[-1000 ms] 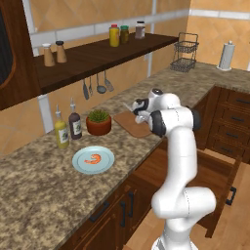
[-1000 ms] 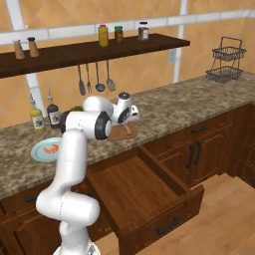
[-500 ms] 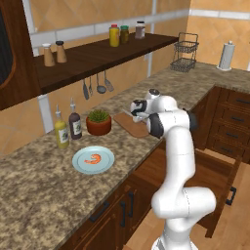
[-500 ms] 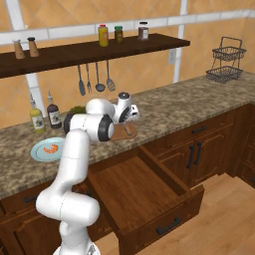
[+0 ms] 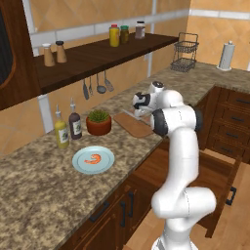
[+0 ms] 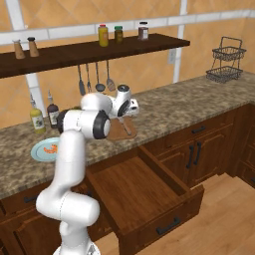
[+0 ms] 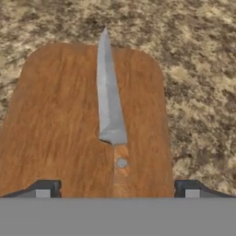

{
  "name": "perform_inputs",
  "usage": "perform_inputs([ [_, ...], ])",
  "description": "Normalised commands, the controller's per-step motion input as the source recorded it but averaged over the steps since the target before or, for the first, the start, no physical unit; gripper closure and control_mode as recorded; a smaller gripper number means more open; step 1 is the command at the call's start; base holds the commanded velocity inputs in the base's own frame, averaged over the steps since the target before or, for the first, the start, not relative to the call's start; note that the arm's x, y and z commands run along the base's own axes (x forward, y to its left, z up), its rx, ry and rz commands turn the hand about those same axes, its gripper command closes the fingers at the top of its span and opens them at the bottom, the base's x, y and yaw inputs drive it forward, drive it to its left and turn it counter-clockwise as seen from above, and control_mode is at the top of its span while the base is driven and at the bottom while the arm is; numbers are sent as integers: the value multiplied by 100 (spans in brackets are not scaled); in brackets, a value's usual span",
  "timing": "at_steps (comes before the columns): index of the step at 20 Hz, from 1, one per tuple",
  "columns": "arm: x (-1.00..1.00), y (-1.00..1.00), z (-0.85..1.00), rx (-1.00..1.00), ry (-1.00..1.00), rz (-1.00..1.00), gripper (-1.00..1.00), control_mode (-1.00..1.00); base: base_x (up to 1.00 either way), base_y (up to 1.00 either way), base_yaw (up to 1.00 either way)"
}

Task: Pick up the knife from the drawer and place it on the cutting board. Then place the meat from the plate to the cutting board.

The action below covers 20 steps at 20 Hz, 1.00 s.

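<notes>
The gripper (image 7: 117, 189) had sprung wide, over the knife (image 7: 110, 99) flat on the cutting board (image 7: 60, 120) (step one apparently not done yet).

The gripper (image 7: 117, 190) is now standing with its fingers spread wide, not yet holding the knife (image 7: 109, 99). The knife is lying flat on the cutting board (image 7: 60, 124), between the parted fingertips.

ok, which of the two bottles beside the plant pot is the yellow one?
The outer bottle, farther from the plant pot. The dark bottle stands between them.
</notes>
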Motion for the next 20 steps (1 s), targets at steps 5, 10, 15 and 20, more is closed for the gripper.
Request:
perform_inputs([
  [5, -86, 0, 0, 0, -11, -1, -100, -100, 0, 0, 0],
  [10, -71, 5, 48, 1, -15, 1, -100, -100, 0, 0, 0],
  [15, -62, 21, 53, 0, 3, 3, -100, -100, 0, 0, 0],
  [20, -47, 40, 35, 0, 20, 13, -100, -100, 0, 0, 0],
])
